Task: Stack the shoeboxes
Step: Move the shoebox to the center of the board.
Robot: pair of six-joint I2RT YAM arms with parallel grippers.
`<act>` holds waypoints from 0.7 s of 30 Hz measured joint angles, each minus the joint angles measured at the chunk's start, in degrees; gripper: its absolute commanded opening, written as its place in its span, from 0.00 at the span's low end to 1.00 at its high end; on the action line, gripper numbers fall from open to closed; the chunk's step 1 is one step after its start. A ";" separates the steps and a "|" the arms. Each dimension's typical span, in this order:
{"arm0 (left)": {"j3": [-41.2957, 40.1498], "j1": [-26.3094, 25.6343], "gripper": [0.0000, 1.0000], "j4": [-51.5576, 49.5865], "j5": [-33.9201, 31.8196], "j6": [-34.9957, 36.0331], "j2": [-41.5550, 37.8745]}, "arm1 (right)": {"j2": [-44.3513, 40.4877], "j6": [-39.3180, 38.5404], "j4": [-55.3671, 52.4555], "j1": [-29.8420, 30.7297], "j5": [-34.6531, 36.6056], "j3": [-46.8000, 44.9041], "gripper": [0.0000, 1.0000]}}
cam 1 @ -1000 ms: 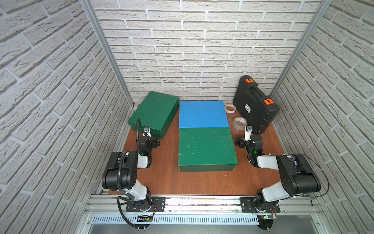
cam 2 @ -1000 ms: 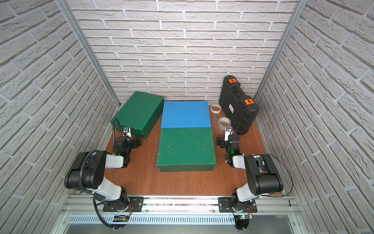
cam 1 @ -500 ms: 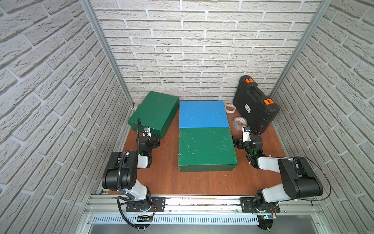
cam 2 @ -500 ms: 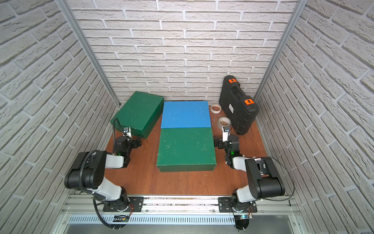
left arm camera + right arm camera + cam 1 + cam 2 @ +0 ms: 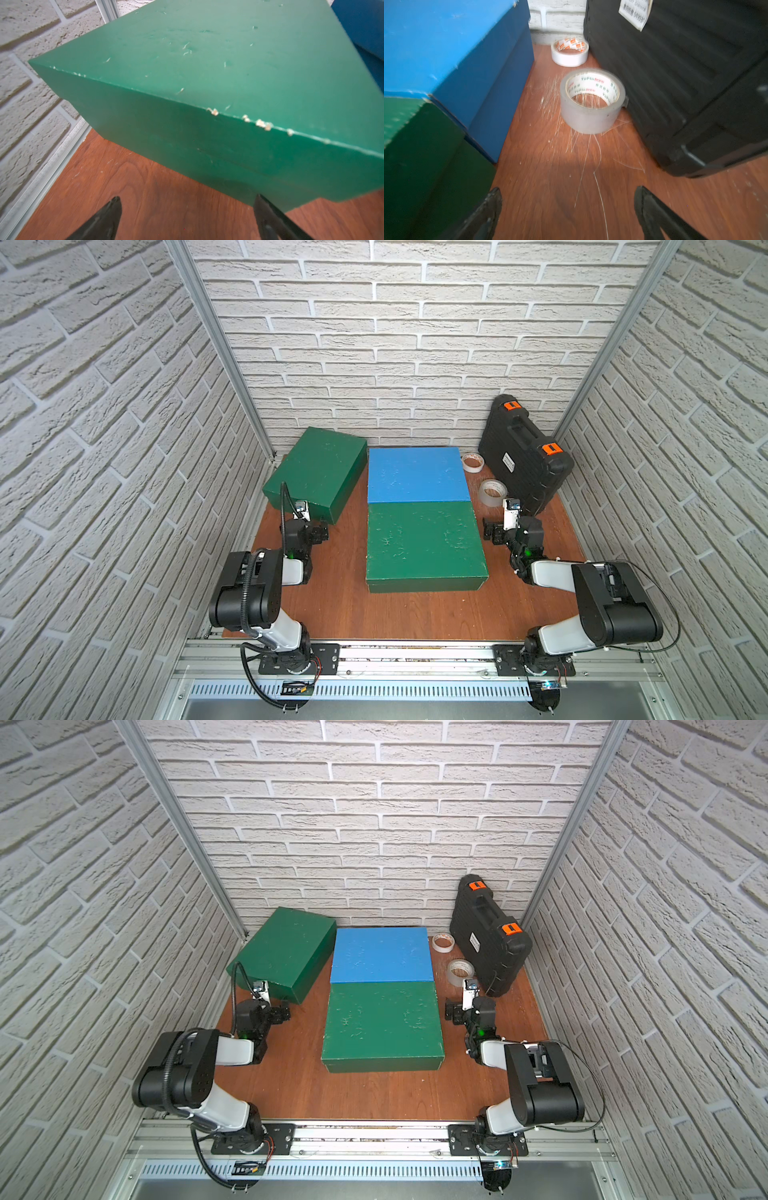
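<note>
Three shoeboxes sit on the wooden table (image 5: 332, 597). One green shoebox (image 5: 316, 472) lies angled at the back left. A blue shoebox (image 5: 415, 475) lies at the back middle, and a second green shoebox (image 5: 424, 543) butts against its near side. My left gripper (image 5: 319, 532) stands open just in front of the angled green shoebox (image 5: 207, 62), with nothing between its fingers in the left wrist view (image 5: 187, 198). My right gripper (image 5: 493, 532) stands open and empty beside the right side of the front green shoebox (image 5: 425, 155), near its seam with the blue shoebox (image 5: 446, 52).
A black case (image 5: 525, 460) with orange latches leans at the back right. Two tape rolls lie between it and the blue shoebox: a clear one (image 5: 591, 104) and a white one (image 5: 570, 52). Brick walls close in on three sides.
My right gripper has shifted slightly right, away from the front green shoebox. The left arm and the boxes have not moved.
</note>
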 measured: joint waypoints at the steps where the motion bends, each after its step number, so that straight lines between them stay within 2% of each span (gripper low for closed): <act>1: 0.00 0.00 0.98 0.00 0.00 0.00 0.00 | -0.63 0.17 -5.46 0.00 0.17 2.99 1.00; 3: 0.00 -0.22 0.98 0.00 -0.11 0.15 -0.07 | -2.23 0.22 -12.50 0.00 -0.35 9.35 1.00; 6: -1.01 -0.76 0.98 -0.04 -0.87 0.55 -1.88 | -6.29 0.28 -15.26 0.00 -1.29 12.39 1.00; 9: -2.67 -2.29 0.98 -2.86 -2.84 1.07 -8.63 | -10.14 0.83 -22.01 0.00 -0.50 13.66 1.00; 11: -1.88 -3.65 0.98 -8.70 -5.01 -0.15 -15.58 | -13.35 2.84 -29.62 0.02 1.42 15.41 1.00; 14: 4.63 -4.46 0.98 -22.08 -5.18 -5.16 -24.79 | -17.29 6.82 -45.24 0.00 4.83 23.93 1.00; 18: 15.15 -4.46 0.98 -33.55 0.96 -10.23 -29.09 | -21.79 11.08 -57.42 -0.09 4.46 35.89 1.00; 21: 17.07 -4.46 0.98 -37.40 6.62 -13.25 -30.16 | -26.18 12.98 -64.28 -0.09 3.23 39.95 1.00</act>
